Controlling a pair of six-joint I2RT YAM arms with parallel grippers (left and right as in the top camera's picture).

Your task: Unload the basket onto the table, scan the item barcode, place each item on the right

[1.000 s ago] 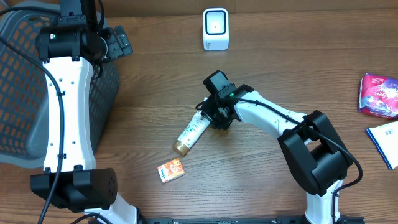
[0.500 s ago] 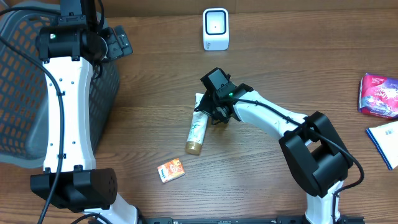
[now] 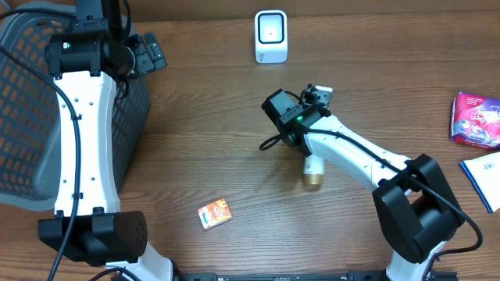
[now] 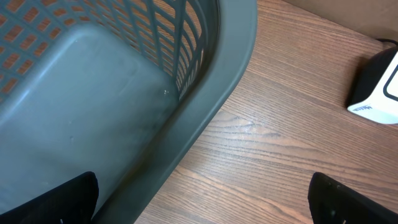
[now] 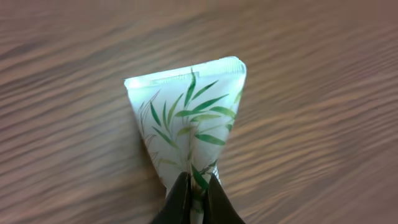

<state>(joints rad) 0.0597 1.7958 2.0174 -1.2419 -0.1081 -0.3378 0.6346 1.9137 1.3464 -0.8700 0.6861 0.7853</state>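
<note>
across the whole scene runs the brown wood-grain counter (image 3: 195, 133), most of it bare. at its left edge sits the grey plastic lattice basket (image 3: 23, 109), likely the drop-off for scanned goods. that would explain why the white left arm (image 3: 86, 133) hangs over its rim: its jaws stand wide apart with nothing between them, and basket wall and bare wood show in the gap. the white right arm (image 3: 351, 152) reaches in from the lower right toward the centre. at the far right edge lie a purple foil packet (image 3: 475, 119) and a blue-and-white leaflet (image 3: 484, 178), well apart from the work. the small white box-shaped barcode scanner (image 3: 271, 37) stands upright near the counter's back edge.

the white squeeze tube with green leaf print and a gold cap (image 5: 189, 118) is in the right arm's jaws, which are pressed together on its body just below the flat crimped end. from above, its gold cap points toward the front edge, and the tube sits to the right of the scanner and nearer the front. gripping near the flattened end probably leaves the printed sides free to turn; no barcode shows yet. open wood lies between tube and scanner, so that path looks unobstructed. the small orange carton (image 3: 215, 213) lies near the front, off it.
</note>
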